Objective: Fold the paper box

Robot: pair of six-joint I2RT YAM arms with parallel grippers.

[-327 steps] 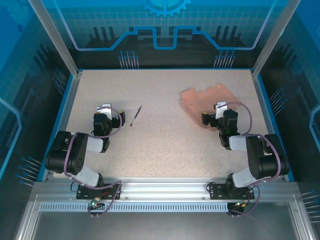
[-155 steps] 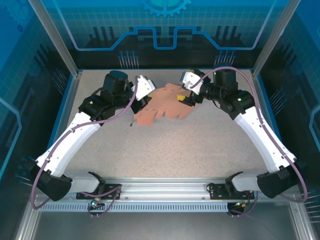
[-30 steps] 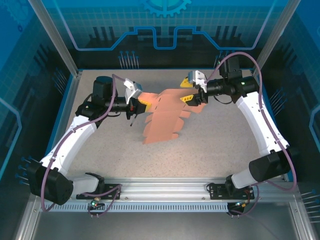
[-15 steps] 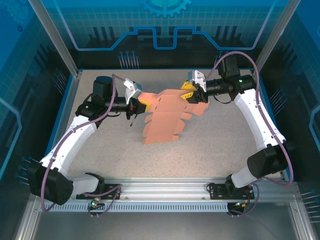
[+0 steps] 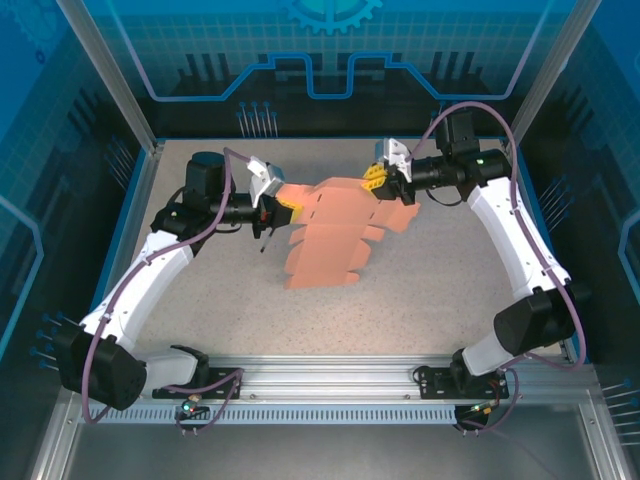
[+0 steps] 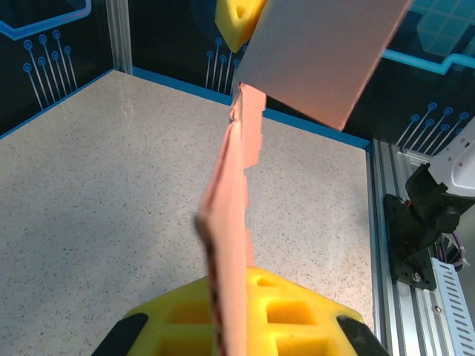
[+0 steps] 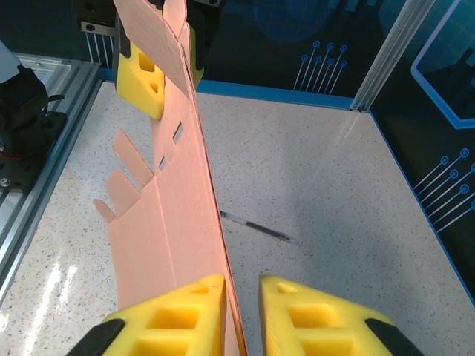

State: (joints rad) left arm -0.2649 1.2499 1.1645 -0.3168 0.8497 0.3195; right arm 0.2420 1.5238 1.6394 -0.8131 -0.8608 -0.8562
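Top external view. Paper box, a salmon-pink flat cut-out with tabbed flaps, is slung between the two arms over the middle of the worktop. Its near flaps hang toward the surface; whether they touch it cannot be told. Left hand pinches the card's left end, its yellow pads pressed together on the sheet, as the left wrist view confirms. Right hand straddles the far right edge. In the right wrist view its pads stand close on either side of the card with a slit beside one pad, so a firm clamp cannot be confirmed. A thin dark stick lies on the worktop just beside the left hand. Judgement: the step in hand is creasing a panel along a score line. For a clean fold the right hand should seat fully on the panel near the score, the left should anchor its end, and the turn should follow the line without drawing the hands apart, since thin card buckles or tears readily.
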